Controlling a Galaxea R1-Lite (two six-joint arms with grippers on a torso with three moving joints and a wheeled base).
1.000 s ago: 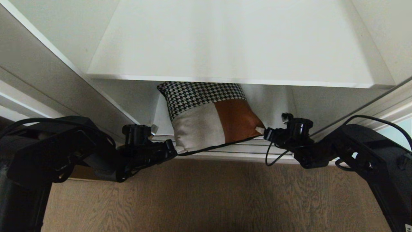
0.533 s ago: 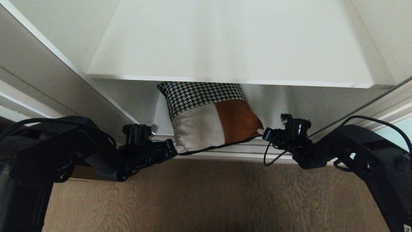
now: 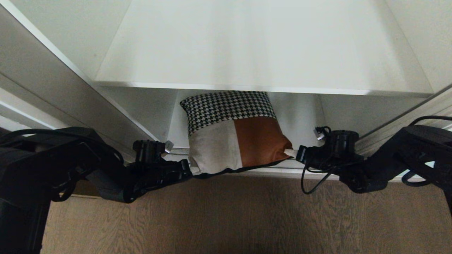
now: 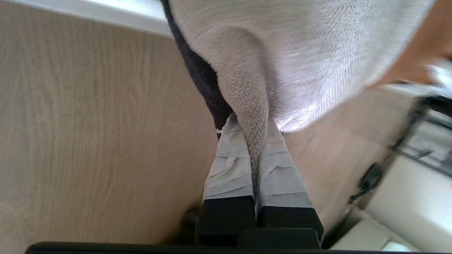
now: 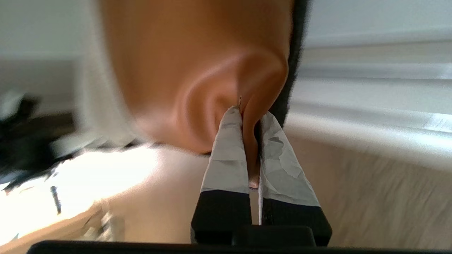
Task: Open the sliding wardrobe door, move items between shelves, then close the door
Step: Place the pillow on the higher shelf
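The cushion (image 3: 235,132) sits in the wardrobe's lower compartment, under the white shelf (image 3: 254,46), spanning between both pincers. The left pincer (image 3: 186,168) is clenched on its beige corner; the right pincer (image 3: 298,152) is clenched on its rust-brown corner.

You're looking at a grey-brown wood-grain floor (image 3: 226,215) lying below the jaws, meeting a white bottom rail (image 3: 268,172).

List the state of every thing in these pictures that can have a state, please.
cushion: held at both near corners, still in the lower compartment.
left gripper: shut on the cushion's beige corner.
right gripper: shut on the cushion's rust-brown corner.
upper shelf: bare.
wardrobe: open in front.
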